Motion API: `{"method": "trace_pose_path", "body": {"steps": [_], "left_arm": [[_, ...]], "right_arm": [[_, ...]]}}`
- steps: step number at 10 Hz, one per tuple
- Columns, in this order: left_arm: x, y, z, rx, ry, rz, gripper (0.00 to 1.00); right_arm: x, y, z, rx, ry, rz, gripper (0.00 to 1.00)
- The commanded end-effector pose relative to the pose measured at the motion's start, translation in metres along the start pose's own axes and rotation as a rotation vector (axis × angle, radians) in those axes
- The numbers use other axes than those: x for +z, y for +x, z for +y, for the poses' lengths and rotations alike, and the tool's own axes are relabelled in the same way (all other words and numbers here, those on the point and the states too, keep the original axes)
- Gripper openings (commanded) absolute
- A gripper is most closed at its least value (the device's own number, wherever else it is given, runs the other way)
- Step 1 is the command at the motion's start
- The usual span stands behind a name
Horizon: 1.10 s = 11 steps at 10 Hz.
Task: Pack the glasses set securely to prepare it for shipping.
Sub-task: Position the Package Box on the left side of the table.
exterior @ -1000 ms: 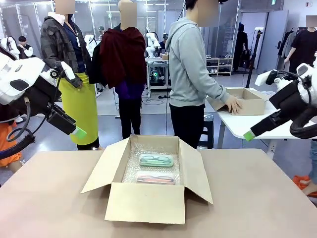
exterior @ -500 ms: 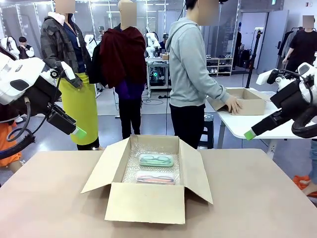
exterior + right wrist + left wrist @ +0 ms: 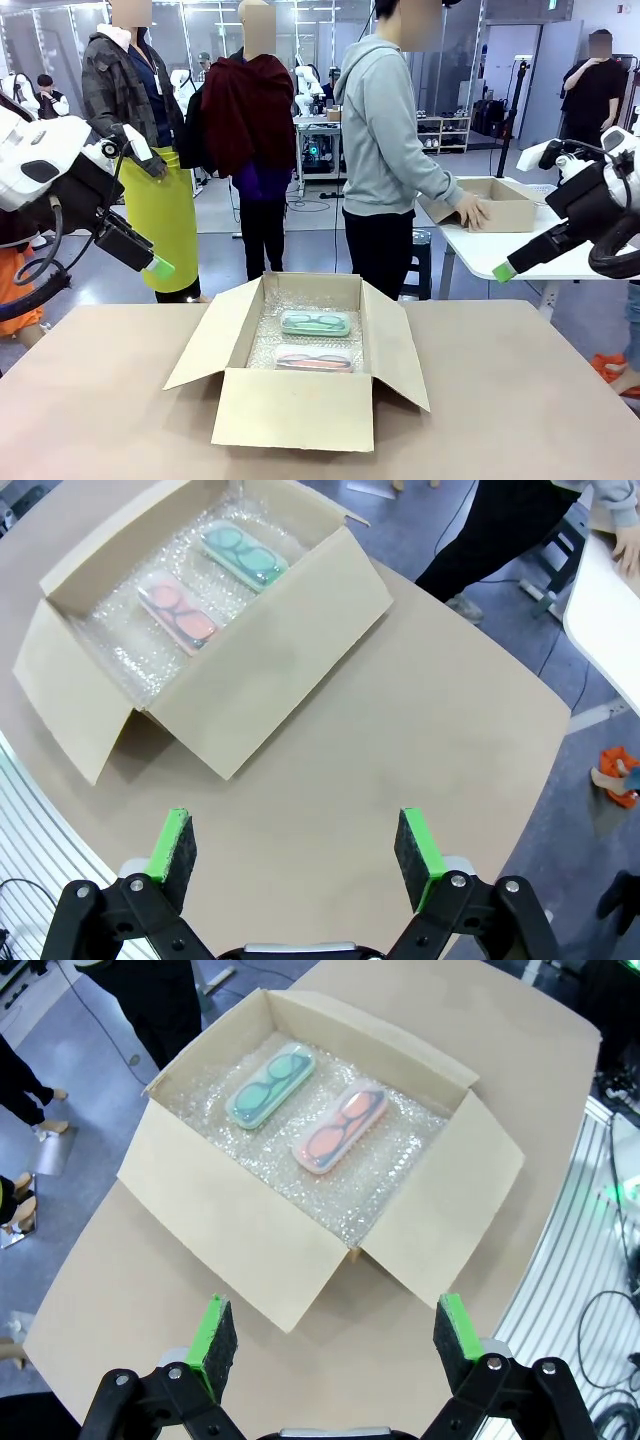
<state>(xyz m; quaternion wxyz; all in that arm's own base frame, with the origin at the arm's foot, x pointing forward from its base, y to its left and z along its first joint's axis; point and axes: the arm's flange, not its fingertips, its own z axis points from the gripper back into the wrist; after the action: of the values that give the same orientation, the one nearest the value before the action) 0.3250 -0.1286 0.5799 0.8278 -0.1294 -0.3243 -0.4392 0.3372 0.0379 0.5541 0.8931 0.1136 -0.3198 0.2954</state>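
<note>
Barely anything changed in the last second. The right gripper point(image 3: 297, 852) and the left gripper point(image 3: 333, 1345) held their place. Both were wide open, empty and well above the surface point(image 3: 520, 400). The mint green case point(image 3: 315, 322) and pale pink case point(image 3: 313, 359) lay unmoved, side by side on bubble wrap point(image 3: 380, 1200) in the open box point(image 3: 300, 410). My read: the flaps were yet to be closed.

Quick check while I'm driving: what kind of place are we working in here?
Probably an indoor lab or workshop set up for packing trials: an open cardboard box lined with bubble wrap sits on the table, and a person has a hand on a second box at a white table behind.
</note>
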Motion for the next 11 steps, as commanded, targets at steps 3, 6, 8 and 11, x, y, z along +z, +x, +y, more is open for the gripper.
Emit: {"method": "trace_pose_path", "body": {"steps": [3,6,8,11], "left_arm": [[-0.008,-0.004,0.036,0.175,-0.004,0.028,1.0],[-0.033,-0.025,0.048,0.292,-0.08,0.038,1.0],[-0.047,-0.047,0.074,0.406,-0.21,0.029,1.0],[-0.097,-0.105,0.13,0.607,-0.491,0.03,1.0]], "right_arm": [[0.002,0.0,0.001,-0.007,-0.006,-0.005,1.0],[0.002,0.0,0.001,-0.007,-0.006,-0.005,1.0],[0.002,0.0,0.001,-0.007,-0.006,-0.005,1.0],[0.002,0.0,0.001,-0.007,-0.006,-0.005,1.0]]}}
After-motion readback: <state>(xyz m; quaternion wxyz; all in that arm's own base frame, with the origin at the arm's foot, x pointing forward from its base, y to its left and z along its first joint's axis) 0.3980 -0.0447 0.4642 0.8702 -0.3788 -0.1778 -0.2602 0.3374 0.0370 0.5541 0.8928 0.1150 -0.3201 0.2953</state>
